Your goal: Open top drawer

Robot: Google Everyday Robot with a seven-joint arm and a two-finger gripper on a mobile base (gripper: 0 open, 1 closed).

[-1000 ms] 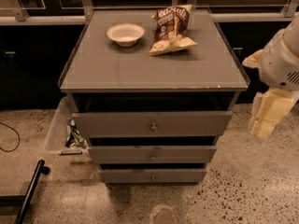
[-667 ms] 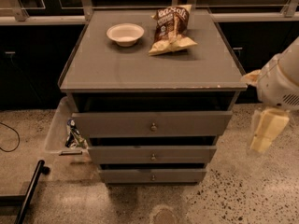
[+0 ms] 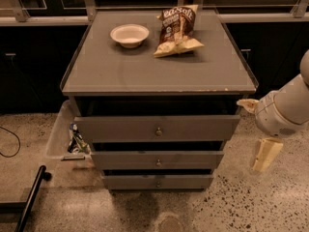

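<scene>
The top drawer (image 3: 120, 128) is the widest grey front of three, with a small round metal knob (image 3: 158, 131) at its centre. It stands a little way out from the cabinet, with a dark gap above it under the grey top (image 3: 145, 71). My gripper (image 3: 264, 154) hangs cream-coloured at the right of the cabinet, level with the middle drawer (image 3: 193, 159). It is apart from the drawer fronts and touches nothing. The white arm body (image 3: 285, 111) is above it.
A white bowl (image 3: 129, 35) and a brown chip bag (image 3: 176, 30) lie on the cabinet top. The bottom drawer (image 3: 130, 181) is narrower. A clear plastic bin (image 3: 59, 135) sits at the cabinet's left. A black pole (image 3: 30, 199) lies at lower left on speckled floor.
My gripper has moved down beside the cabinet's right side, from the top drawer's level to the middle drawer's level. The drawers have not moved.
</scene>
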